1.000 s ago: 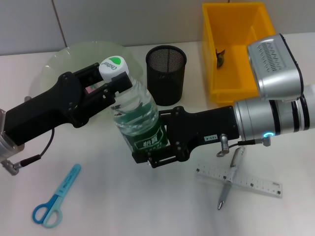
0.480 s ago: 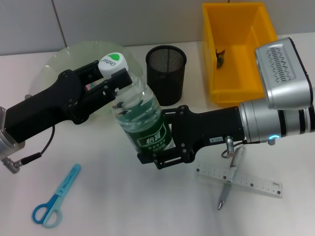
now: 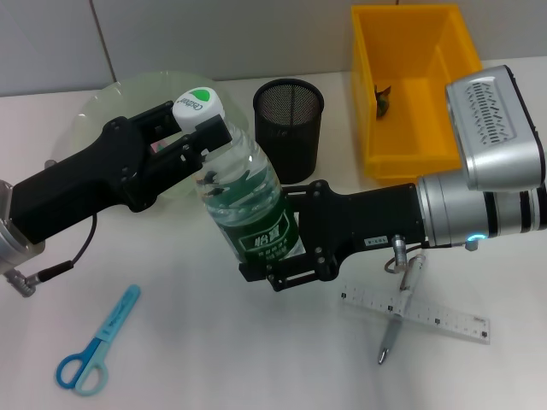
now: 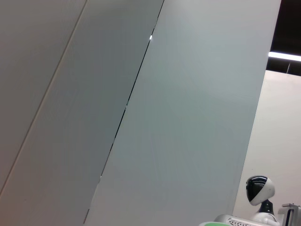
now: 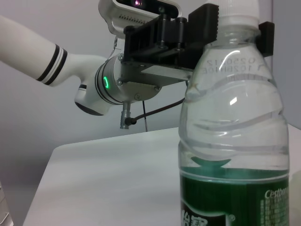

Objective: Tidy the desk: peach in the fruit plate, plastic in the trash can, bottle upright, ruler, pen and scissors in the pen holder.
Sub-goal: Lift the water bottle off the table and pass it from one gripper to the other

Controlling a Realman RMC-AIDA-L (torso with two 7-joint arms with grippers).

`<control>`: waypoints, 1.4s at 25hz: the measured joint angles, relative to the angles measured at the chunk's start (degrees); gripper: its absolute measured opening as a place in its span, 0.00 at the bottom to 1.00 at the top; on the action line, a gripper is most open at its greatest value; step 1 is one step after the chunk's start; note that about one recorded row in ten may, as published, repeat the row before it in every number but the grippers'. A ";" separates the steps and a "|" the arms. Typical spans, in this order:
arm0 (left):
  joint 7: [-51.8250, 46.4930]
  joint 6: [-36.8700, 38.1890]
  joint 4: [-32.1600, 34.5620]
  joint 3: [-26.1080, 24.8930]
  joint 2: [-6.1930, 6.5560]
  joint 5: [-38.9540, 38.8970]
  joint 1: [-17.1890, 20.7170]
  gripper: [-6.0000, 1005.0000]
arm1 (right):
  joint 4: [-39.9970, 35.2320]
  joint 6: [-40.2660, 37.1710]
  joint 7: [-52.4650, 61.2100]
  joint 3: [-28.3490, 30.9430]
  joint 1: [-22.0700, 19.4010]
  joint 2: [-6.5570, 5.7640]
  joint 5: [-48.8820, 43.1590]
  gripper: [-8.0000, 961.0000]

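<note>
Bottle point(image 3: 248, 205) mid-table, nearly upright, tilted left. Left gripper point(image 3: 195, 137) clamps neck under cap; right gripper point(image 3: 275, 248) open around label band.

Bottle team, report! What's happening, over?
Left gripper shut on bottle cap, right gripper open around its label. Bottle nearly upright. Pen holder close behind. Scissors, ruler, pen on the desk.
</note>
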 joint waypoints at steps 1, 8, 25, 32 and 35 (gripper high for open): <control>0.00 0.00 0.00 0.00 0.00 0.00 -0.03 0.44 | 0.05 0.01 -0.01 0.02 0.00 0.00 0.01 0.80; 0.01 0.06 0.00 -0.06 0.00 0.02 -0.04 0.45 | 0.61 0.53 -0.01 0.08 0.01 0.00 0.08 0.80; 0.01 0.38 0.15 -0.41 0.01 0.10 0.01 0.45 | 1.81 2.18 0.32 -0.47 -0.08 -0.01 -0.12 0.80; -0.11 0.47 0.19 -1.24 0.00 0.01 -0.02 0.45 | 2.43 2.73 0.41 -0.46 -0.09 -0.09 -0.44 0.80; -0.13 0.54 0.22 -1.53 0.01 -0.23 -0.03 0.45 | 3.17 3.00 0.38 -0.38 -0.11 -0.11 -0.55 0.80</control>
